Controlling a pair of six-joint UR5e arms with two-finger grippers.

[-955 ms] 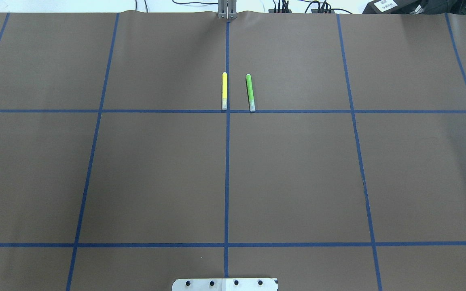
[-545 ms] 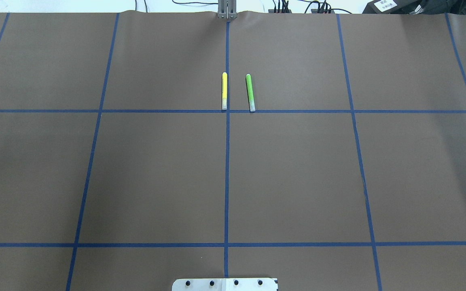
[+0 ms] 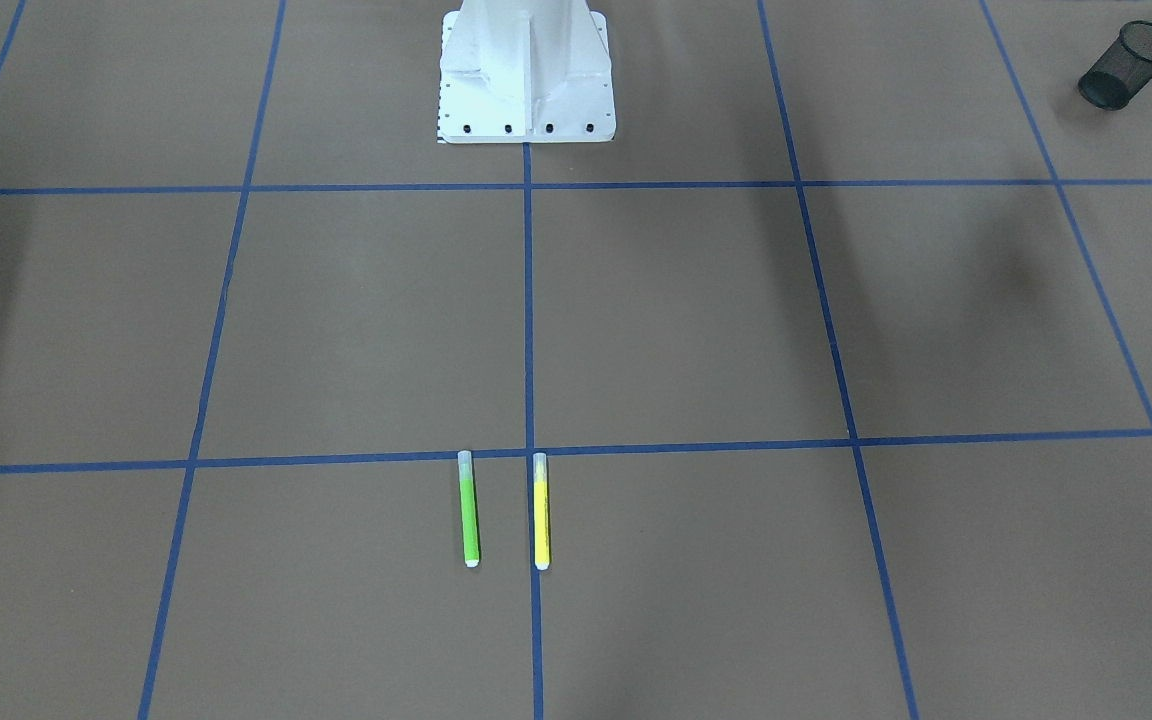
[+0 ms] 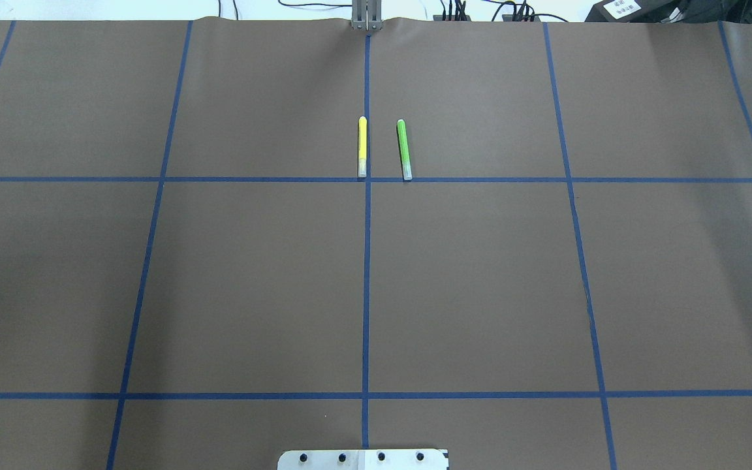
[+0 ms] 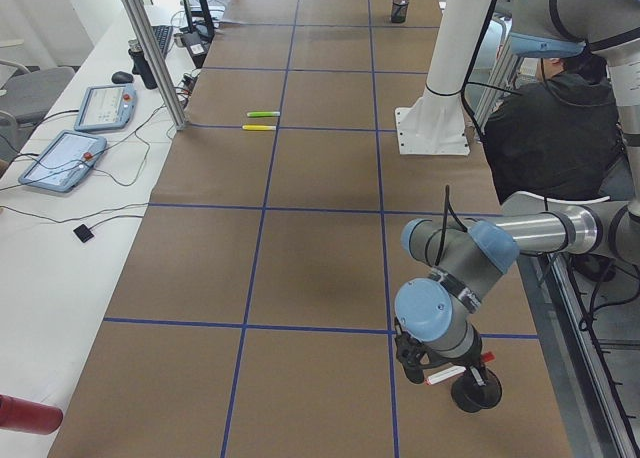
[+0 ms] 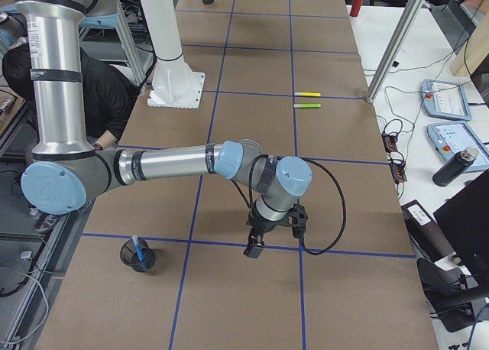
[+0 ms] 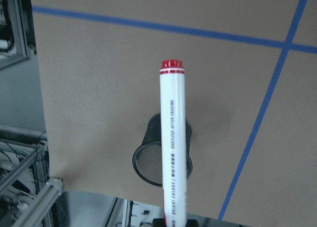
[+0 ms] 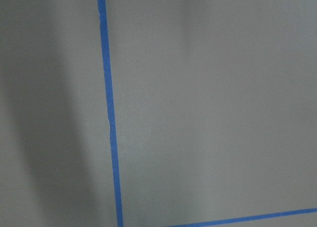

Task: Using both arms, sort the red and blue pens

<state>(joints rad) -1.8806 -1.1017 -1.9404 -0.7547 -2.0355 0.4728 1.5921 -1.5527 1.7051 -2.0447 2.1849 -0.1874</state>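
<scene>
The sort looks about half done. The blue pen stands in the right cup, by the robot-side edge of the table toward its right end, so that half needs nothing more. The red pen is not down yet. The left gripper is clamped near its red cap end and holds it in the air, near level. The white barrel reaches out past the left cup, which stands by the robot-side edge at the table's left end. In the wrist view the barrel runs straight across the cup's mouth, clear of the rim. What is left, I judge, is to tip or lower the pen into that cup and let go (a level pen could land across the rim rather than inside). The right gripper hangs over bare table some way from its cup, pointing down, with nothing seen in it. Its fingers are apart, though only a side view shows it and its own camera sees just bare table. The green marker and yellow marker lie side by side, not touching, toward the middle of the far edge, and are no part of the sort.
</scene>
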